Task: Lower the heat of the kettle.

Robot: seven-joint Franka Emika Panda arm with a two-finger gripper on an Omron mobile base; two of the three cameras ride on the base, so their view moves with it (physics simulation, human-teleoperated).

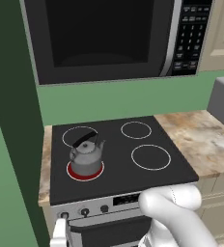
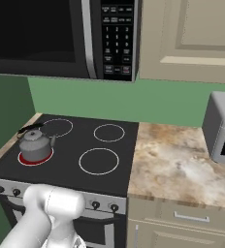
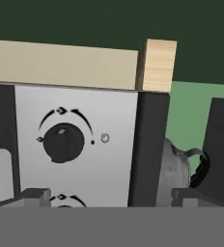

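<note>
The kettle [image 1: 87, 157] sits on the glowing red burner [image 1: 85, 171] at the stove's front left, about seven o'clock on the cooktop [image 1: 119, 154]. The gripper [image 3: 106, 197] hangs close before the control panel [image 3: 75, 144], its tips spread apart and holding nothing — released, I'd say. A dark knob [image 3: 63, 142] sits at eleven o'clock of the tips. To do this well, centre the tips on that knob, close squarely, then turn gently — a slipped grip would leave the heat unchanged.
</note>
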